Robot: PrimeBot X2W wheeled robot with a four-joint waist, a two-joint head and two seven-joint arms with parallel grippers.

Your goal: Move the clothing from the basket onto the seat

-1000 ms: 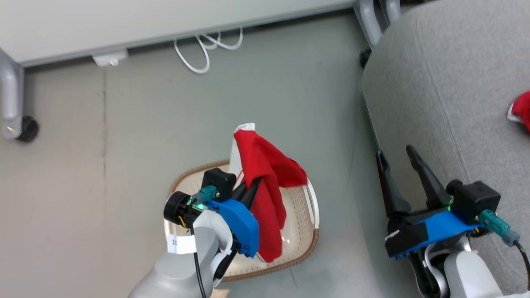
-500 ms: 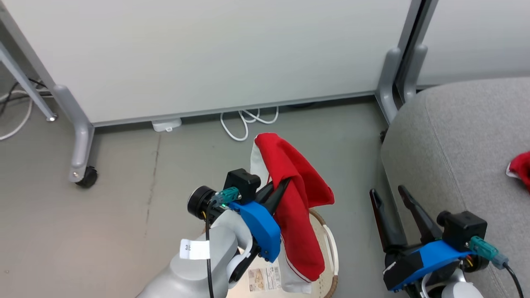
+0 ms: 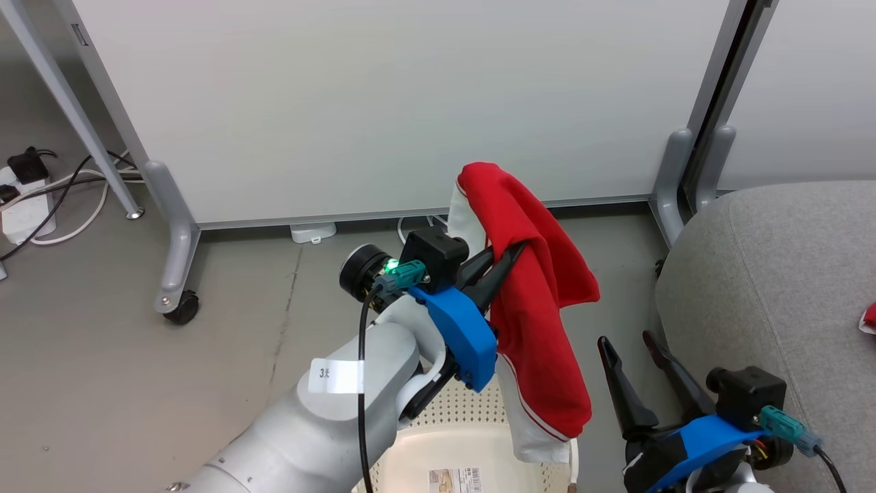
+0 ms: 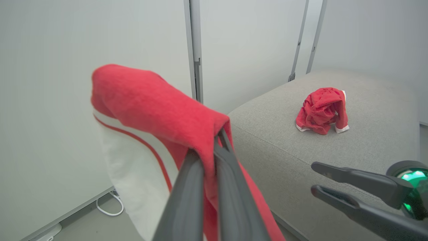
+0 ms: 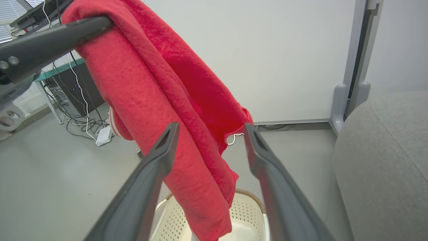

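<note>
Held garment (image 3: 540, 322): soft red fabric with a white panel and a thin red stripe running along the white. It drapes in long folds and has a white hem at its lowest end.
Where it is: in the air above the basket (image 3: 457, 419), hanging down toward the basket's right rim.
Left claw (image 3: 512, 252): clenched on a fold near the top of the held garment, above the basket.
Right claw (image 3: 626, 339): released, fingers spread wide with nothing between them, just right of the basket.
Second garment (image 4: 322, 110): a crumpled red heap with white trim, lying on the seat (image 4: 337, 160).
Seat: light-grey upholstery, standing right of the basket.
Basket: cream perforated plastic with a label sticker (image 3: 455, 479) inside.
Cut off: the basket's near part runs off the bottom of the head view, and the left forearm (image 3: 328, 424) covers its left side. The sticker is half cropped. In the same view the second garment is a sliver at the right edge.
Hard to tell: whether the white hem touches the basket's rim.
</note>
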